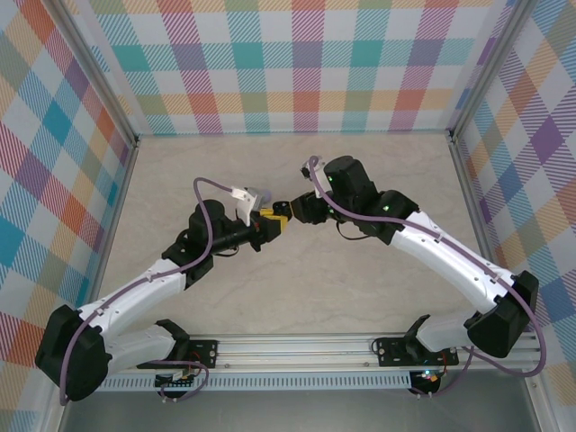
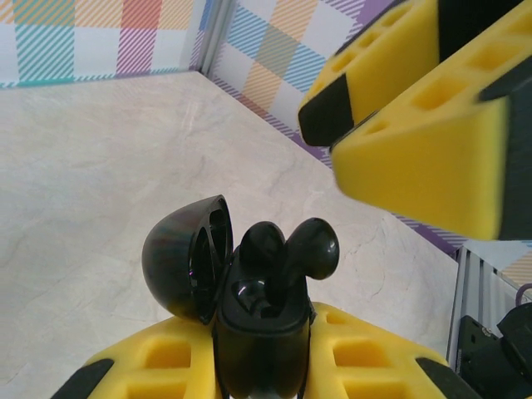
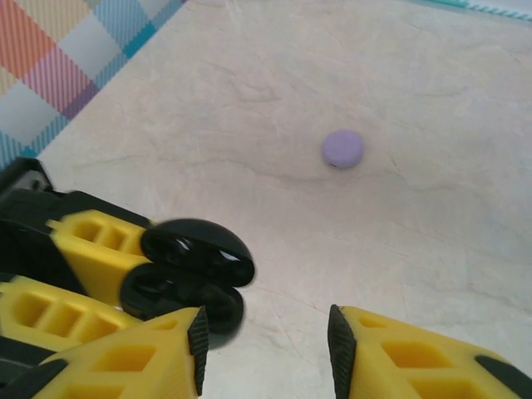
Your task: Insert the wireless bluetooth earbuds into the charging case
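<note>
Upright, black earbuds (image 2: 314,247) stand in case (image 2: 262,337).

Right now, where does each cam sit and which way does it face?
Top: above and behind the bases, looking down at the table; both arms whole, left tool and right tool nearly meeting mid-table.
Left wrist: on the left arm, facing the far right corner; its fingers clamp an open black case with two black buds in it.
Right wrist: on the right arm, looking down and left past a lavender case; its fingers open.
Shared: both wrist views catch the black case and the other arm's tool.
</note>
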`<state>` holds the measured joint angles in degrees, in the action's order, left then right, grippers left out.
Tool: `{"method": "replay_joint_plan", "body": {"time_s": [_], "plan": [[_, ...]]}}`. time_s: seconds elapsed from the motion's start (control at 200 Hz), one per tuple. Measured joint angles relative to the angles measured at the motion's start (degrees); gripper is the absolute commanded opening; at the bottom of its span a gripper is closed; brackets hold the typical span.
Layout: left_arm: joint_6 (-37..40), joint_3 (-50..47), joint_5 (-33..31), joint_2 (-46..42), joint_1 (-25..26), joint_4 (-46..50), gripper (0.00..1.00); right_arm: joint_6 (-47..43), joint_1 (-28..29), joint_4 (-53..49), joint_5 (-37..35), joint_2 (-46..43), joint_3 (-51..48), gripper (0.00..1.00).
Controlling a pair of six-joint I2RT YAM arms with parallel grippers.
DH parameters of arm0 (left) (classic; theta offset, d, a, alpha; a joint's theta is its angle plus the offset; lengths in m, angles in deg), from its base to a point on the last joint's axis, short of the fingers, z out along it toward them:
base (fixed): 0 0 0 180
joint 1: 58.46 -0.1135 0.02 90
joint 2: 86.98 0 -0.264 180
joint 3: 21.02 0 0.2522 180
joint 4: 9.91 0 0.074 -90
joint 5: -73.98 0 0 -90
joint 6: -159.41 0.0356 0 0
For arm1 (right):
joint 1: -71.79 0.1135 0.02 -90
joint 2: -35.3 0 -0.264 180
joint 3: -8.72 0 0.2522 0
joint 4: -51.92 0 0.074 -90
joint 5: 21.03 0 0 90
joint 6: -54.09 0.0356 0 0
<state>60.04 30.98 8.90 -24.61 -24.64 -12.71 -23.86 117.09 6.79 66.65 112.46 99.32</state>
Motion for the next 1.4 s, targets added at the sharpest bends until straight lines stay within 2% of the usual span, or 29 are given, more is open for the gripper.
{"method": "replay_joint_plan", "body": {"time_s": [0.205,0.45,0.835,1.4], "plan": [[0.02,0.00,-0.15,-1.49,0.00,-0.09,0.00,0.79,-0.31,-1.18,-0.83,0.76,-0.02,0.36],[0.02,-0.04,0.09,-1.49,0.00,-0.09,0.00,0.70,-0.31,-1.25,3.34,1.40,-0.02,0.35],[0.22,-0.04,0.13,-0.81,0.00,-0.07,0.00,0.57,-0.31,-0.85,9.92,1.44,-0.02,0.35],[3.19,0.02,2.14,1.33,0.66,1.60,0.00,0.55,-0.37,-1.01,12.81,3.96,0.13,0.37]]}}
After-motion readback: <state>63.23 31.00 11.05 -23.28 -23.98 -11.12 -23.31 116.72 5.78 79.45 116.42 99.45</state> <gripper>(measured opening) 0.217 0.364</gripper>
